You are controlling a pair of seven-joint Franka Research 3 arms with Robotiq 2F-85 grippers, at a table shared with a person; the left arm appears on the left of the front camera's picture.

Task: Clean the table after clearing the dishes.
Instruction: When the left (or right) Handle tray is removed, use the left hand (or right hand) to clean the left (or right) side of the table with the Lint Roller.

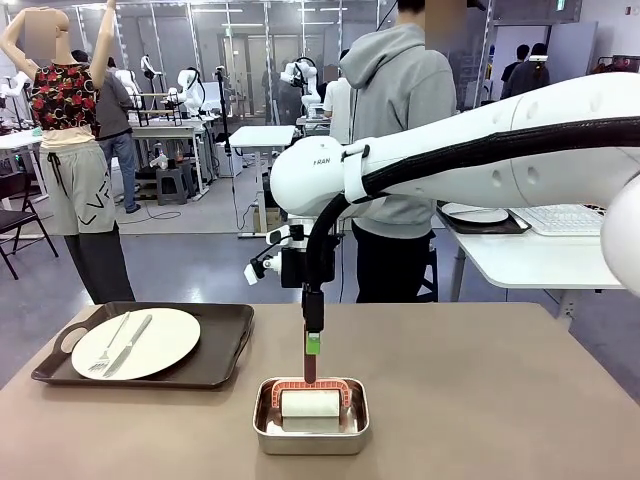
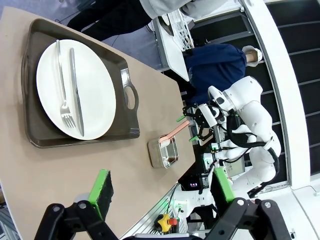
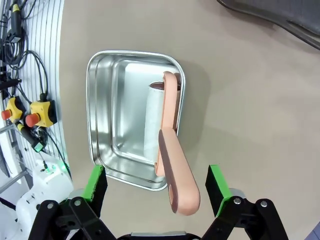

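On the surface (image 1: 480, 400), toward its far left corner, a round white plate (image 1: 165, 335) lies on a dark handled tray (image 1: 225, 350), with a fork (image 1: 108, 348) and a knife (image 1: 130, 345) side by side on it. At the middle of the near edge sits a small steel pan (image 1: 265, 425). It holds a white roller (image 1: 310, 408) in a salmon-pink frame, and the roller's handle (image 1: 309, 368) rises out of the pan. My right jaws hang just above that pan, spread wide. The handle's end stands between their green pads (image 3: 95, 182) and touches neither. My left jaws are also wide apart and empty, their pads (image 2: 102, 192) high above the surface. A person in a grey hoodie (image 1: 395, 120) stands beyond the far edge.
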